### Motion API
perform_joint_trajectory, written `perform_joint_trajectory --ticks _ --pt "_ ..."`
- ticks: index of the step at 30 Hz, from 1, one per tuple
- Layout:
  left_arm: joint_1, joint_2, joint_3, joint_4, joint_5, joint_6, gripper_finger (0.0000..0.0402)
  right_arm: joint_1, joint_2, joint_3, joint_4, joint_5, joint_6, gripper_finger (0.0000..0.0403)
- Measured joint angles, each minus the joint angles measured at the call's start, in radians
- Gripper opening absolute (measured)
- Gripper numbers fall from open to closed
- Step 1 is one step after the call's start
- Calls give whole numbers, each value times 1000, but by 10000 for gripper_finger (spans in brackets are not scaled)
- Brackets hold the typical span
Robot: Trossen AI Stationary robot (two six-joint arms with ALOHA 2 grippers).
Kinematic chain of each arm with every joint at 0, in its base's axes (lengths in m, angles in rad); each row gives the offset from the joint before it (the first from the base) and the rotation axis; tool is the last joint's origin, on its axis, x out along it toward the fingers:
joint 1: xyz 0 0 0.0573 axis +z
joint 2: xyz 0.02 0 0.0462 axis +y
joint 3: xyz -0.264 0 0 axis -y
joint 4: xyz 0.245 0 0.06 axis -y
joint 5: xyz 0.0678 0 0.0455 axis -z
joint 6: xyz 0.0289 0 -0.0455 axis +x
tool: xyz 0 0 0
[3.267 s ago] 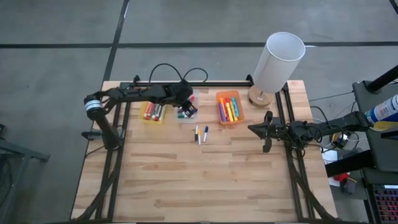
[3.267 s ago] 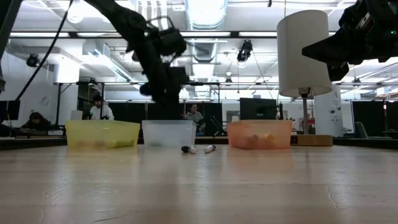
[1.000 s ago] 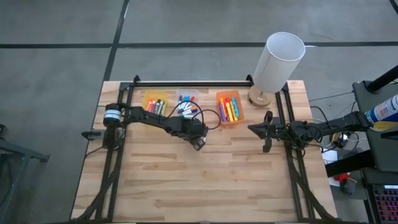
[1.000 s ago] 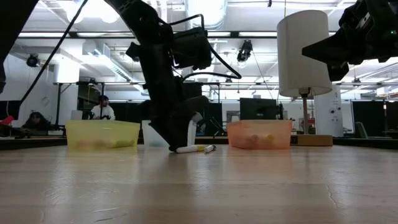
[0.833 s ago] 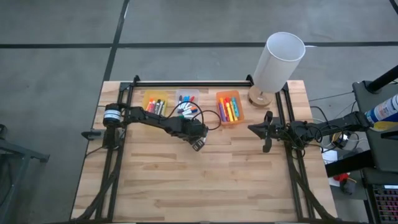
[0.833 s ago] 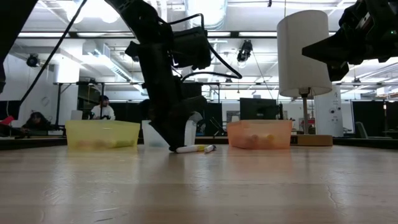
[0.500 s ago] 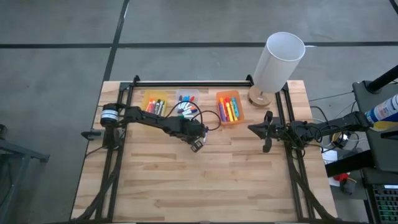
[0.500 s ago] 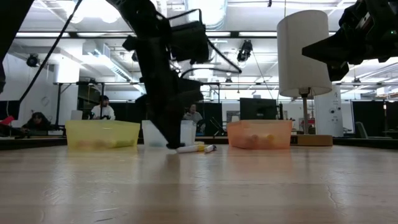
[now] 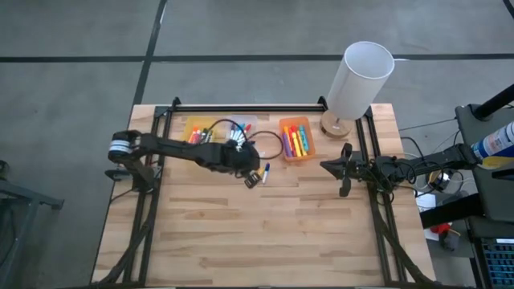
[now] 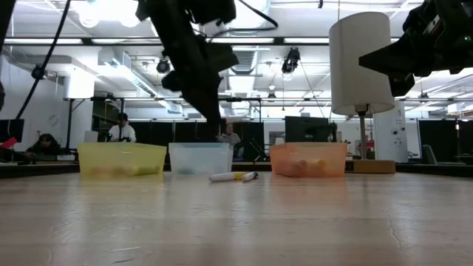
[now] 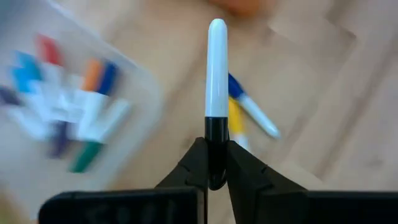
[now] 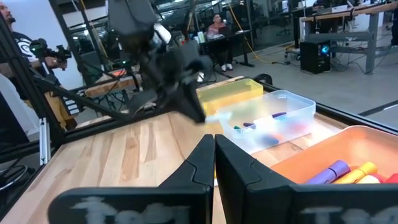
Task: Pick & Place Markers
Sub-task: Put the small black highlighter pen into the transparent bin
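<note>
My left gripper hangs above the table just in front of the clear bin, shut on a white marker with a black end. Two more markers lie flat on the wood below it: a blue-capped one and a yellow-capped one; both show in the low view. The clear bin holds several markers. The yellow bin and the orange bin hold more. My right gripper waits, shut and empty, at the table's right edge. My left gripper pinches the marker's black end between its two fingers. The white body sticks straight out past the fingertips, in line with the fingers. The marker is lifted clear of the table.
A lamp with a white shade stands at the far right corner beside the orange bin. The three bins stand in a row along the far edge. The near half of the wooden table is bare wood. People sit in the room behind.
My left gripper has risen from the table by the loose markers, carrying the white marker up with it, and has drawn slightly toward the far left. The blue-capped marker has stayed where it lay; the yellow-capped one has been turned askew.
</note>
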State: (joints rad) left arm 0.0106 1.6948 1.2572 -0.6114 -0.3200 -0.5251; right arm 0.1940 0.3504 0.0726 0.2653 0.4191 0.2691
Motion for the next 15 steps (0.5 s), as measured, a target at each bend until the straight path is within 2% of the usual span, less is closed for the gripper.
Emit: perform_joint_trajectory --ticks 6,15 --pt "59 -66 -1 -46 -171 31 31 0 -1 0 0 0 0 9" --pt "219 -51 -5 -70 -146 61 32 0 -1 0 0 0 0 9"
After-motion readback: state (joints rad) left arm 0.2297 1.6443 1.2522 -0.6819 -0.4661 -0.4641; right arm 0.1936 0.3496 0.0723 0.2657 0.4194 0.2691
